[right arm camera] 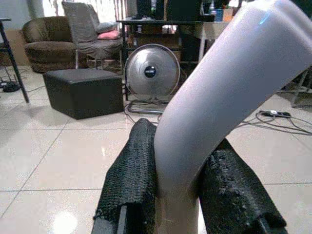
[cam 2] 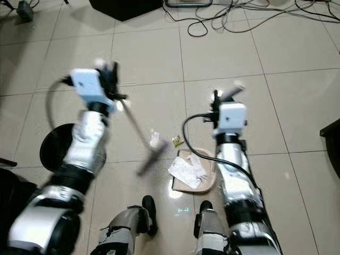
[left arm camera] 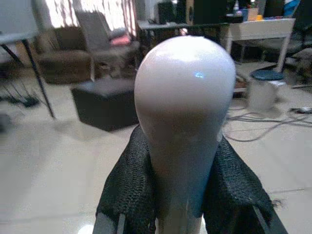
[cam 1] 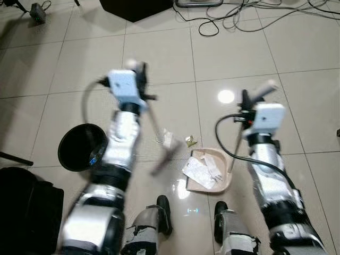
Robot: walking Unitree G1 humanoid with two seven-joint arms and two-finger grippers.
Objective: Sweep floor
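Note:
My left gripper (cam 1: 139, 74) is shut on the pale rounded handle (left arm camera: 184, 102) of a broom, whose thin shaft slants down to the brush head (cam 1: 163, 159) on the tiled floor. My right gripper (cam 1: 249, 101) is shut on the curved handle (right arm camera: 229, 78) of a beige dustpan (cam 1: 220, 183) that rests on the floor between the arms. White crumpled paper (cam 1: 203, 169) lies in the dustpan. A clear plastic scrap (cam 1: 167, 138) and a small yellow-green scrap (cam 1: 190, 141) lie on the floor just beyond the pan.
A black round bin (cam 1: 78, 146) stands by my left arm. A black bag (cam 1: 26, 207) is at the lower left. Cables (cam 1: 239, 16) trail across the far floor near a black ottoman (cam 1: 135, 6). My feet (cam 1: 164, 207) stand just behind the dustpan.

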